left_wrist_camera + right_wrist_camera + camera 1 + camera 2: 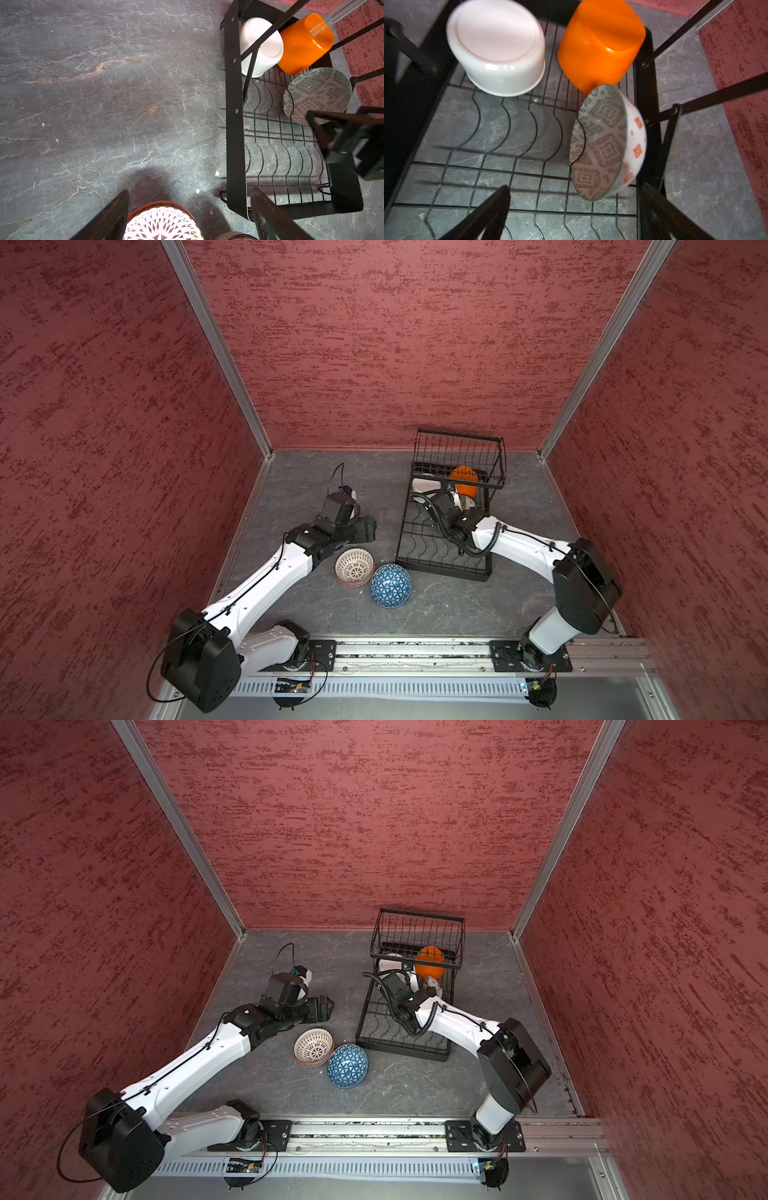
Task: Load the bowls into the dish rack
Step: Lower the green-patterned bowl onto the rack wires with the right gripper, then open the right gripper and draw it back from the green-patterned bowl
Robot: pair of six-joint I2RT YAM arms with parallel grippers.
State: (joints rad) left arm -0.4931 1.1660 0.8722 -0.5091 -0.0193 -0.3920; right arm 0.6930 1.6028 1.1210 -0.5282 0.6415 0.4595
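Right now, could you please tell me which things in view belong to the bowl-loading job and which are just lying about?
Job: dish rack; white bowl, orange bowl and grey-green patterned bowl in it; red-and-white bowl and blue bowl outside it.
Lying about: only small white specks on the table.

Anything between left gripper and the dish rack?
No. Only bare tabletop separates the left gripper from the dish rack; both top views show it.
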